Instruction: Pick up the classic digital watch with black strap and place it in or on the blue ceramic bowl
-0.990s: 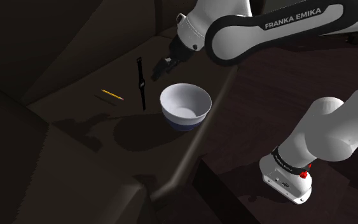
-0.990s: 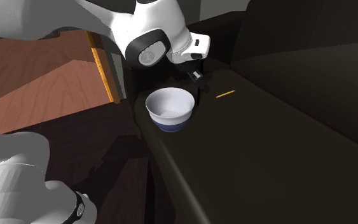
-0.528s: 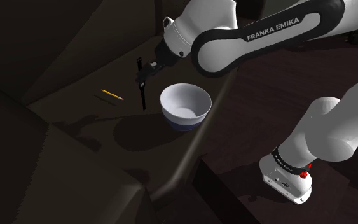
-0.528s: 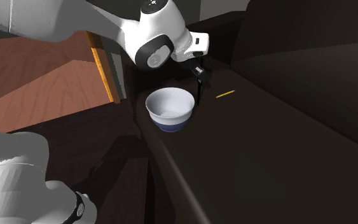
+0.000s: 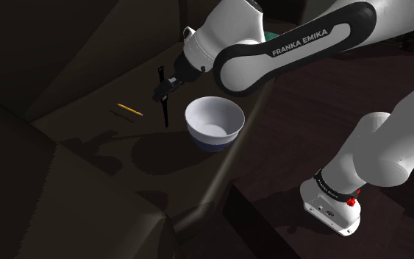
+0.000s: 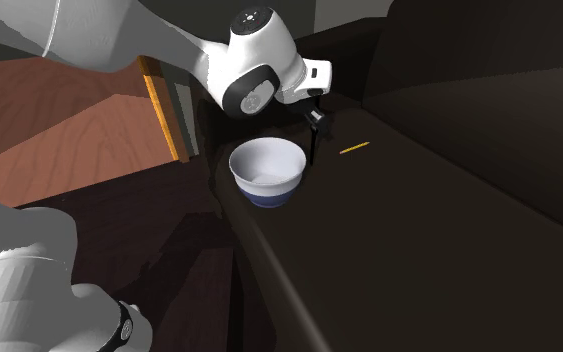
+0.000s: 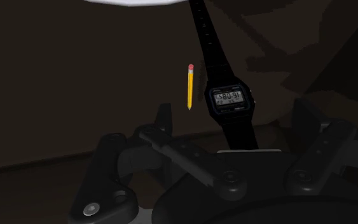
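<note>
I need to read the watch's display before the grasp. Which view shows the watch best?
The wrist view: the watch shows its face, digits and strap. The shoulder and second exterior views render it as a thin dark strip beside the bowl.

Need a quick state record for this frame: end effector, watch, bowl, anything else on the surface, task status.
end effector: open, level with the watch, straddling its case, not clasping it
watch: black strap, digital face sideways, standing upright on the dark surface
bowl: white inside, blue base, upright, empty, beside the watch
pencil: yellow, on the watch's far side from the bowl
status: watch not yet grasped
</note>
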Robot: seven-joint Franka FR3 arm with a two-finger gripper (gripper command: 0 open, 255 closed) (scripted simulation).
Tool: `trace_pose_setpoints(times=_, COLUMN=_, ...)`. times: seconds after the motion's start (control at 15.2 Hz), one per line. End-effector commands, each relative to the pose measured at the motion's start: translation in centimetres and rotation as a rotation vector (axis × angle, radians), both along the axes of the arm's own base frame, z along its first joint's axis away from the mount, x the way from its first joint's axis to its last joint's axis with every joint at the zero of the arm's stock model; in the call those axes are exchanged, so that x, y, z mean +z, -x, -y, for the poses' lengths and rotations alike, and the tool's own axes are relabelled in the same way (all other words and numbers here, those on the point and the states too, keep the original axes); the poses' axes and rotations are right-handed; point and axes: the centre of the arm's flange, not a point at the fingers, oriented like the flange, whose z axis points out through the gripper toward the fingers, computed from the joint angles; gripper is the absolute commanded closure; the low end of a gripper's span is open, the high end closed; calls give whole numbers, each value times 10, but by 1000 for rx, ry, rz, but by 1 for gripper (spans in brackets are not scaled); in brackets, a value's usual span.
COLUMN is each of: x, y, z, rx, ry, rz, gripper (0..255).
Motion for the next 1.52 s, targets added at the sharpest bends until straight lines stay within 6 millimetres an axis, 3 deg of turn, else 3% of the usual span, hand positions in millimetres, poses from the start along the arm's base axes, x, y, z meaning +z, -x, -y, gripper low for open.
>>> trace_pose_setpoints(times=0.0, x=0, y=0, z=0, rx=0, ry=0, rz=0, gripper=0)
trace_pose_setpoints(times=0.13, x=0, y=0, z=0, rx=0, ry=0, rz=0, gripper=0)
trace_pose_setpoints(times=0.2, x=0, y=0, z=0, rx=0, ry=0, rz=0, gripper=255)
trace_pose_setpoints(times=0.79, x=0, y=0, z=0, rx=0, ry=0, rz=0, gripper=255)
trace_pose_setpoints(times=1.45, x=53, y=0, z=0, rx=0, ry=0, rz=0, gripper=255)
